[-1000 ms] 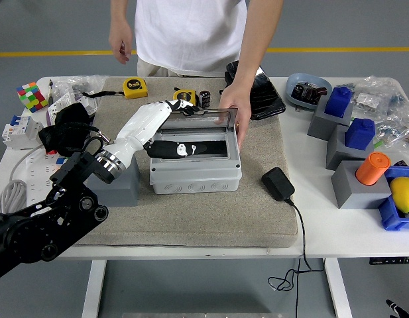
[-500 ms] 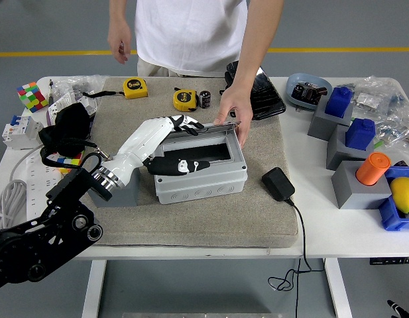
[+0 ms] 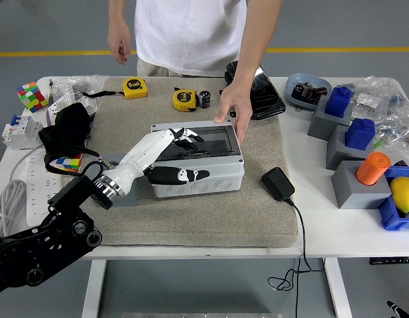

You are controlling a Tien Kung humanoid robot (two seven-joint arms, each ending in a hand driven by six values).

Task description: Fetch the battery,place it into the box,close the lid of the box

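The grey plastic box stands on the beige mat with its dark see-through lid lying down flat on it. My left hand lies over the lid's left part, white fingers spread on top and the thumb against the front wall. It holds nothing. A small black cylinder battery stands on the mat behind the box. The box's inside is hidden. A person's hand rests on the box's far right corner.
A yellow tape measure lies beside the battery, another further left. A black power adapter lies right of the box. Grey and blue blocks stand at the right, a black pouch and puzzle cubes at the left.
The lid has come down from upright to flat on the box, with my left hand following it down and toward me. The person's hand stays at the far right corner.
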